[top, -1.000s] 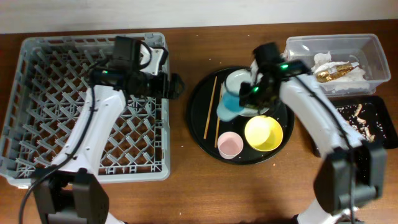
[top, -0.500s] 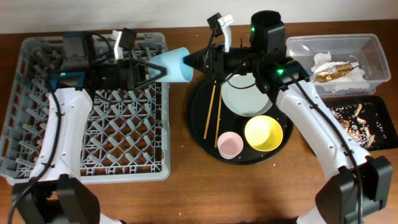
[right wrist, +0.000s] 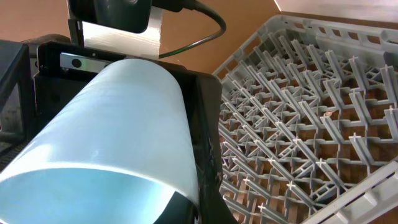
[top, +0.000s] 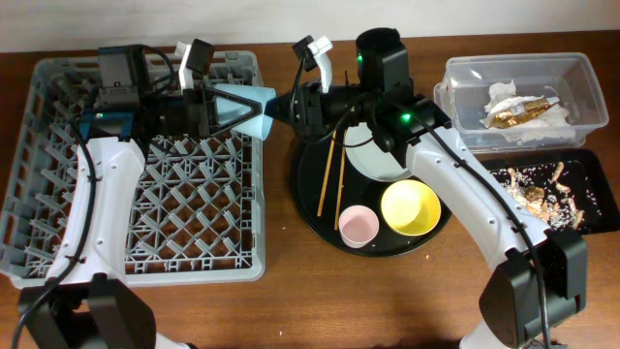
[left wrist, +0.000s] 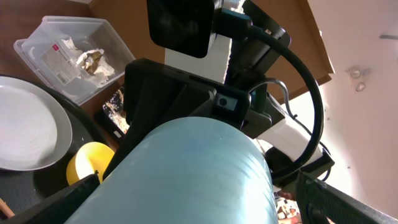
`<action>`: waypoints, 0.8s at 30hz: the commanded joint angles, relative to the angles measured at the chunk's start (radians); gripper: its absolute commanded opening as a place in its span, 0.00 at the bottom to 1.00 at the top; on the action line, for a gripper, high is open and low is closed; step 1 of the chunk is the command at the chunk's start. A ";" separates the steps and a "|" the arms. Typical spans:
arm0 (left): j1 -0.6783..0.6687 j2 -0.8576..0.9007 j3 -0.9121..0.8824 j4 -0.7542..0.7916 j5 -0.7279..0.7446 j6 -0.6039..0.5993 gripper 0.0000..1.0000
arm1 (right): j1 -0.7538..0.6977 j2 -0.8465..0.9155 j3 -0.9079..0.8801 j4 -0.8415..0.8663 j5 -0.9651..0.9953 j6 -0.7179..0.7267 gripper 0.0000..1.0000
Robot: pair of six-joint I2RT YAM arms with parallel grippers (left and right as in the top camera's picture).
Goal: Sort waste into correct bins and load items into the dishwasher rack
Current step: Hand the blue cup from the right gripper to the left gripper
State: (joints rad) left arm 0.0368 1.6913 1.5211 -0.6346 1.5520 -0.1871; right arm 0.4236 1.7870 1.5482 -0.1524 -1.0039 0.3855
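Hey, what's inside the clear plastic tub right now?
Crumpled white napkins and a shiny gold-brown wrapper lie in the clear tub; anything beneath the napkins is covered.

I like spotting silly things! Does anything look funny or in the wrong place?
The blue cup lies sideways in mid-air above the rack's right edge, between the left fingers and right fingers, held up by the right ones.

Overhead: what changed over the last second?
The right end effector lifted the small blue cup off the large round black tray and carried it left to the edge of the grey plastic dishwasher rack, where the left end effector, apparently open, straddles it. The small pink cup, small yellow bowl, pale round plate and wooden chopsticks stayed put.
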 commanded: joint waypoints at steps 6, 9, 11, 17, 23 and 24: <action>-0.021 -0.018 0.014 0.036 0.022 -0.029 0.98 | -0.076 0.007 0.008 -0.011 -0.119 0.017 0.04; -0.021 -0.018 0.014 0.036 0.022 -0.029 0.98 | -0.103 0.007 0.008 0.043 -0.167 0.047 0.04; -0.021 -0.018 0.014 0.036 0.022 -0.029 0.97 | -0.103 0.007 0.008 0.056 -0.190 0.047 0.04; -0.021 -0.018 0.014 0.040 0.022 -0.030 0.97 | -0.103 0.008 0.008 -0.019 -0.288 -0.001 0.04; -0.021 -0.018 0.014 0.040 0.022 -0.030 0.96 | -0.102 0.011 0.008 -0.065 -0.293 -0.056 0.04; -0.021 -0.018 0.014 0.040 0.022 -0.030 0.93 | -0.102 0.017 0.008 -0.065 -0.294 -0.056 0.04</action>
State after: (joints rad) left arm 0.0170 1.6913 1.5215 -0.5968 1.5566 -0.2073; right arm 0.3176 1.7908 1.5486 -0.2173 -1.2709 0.3561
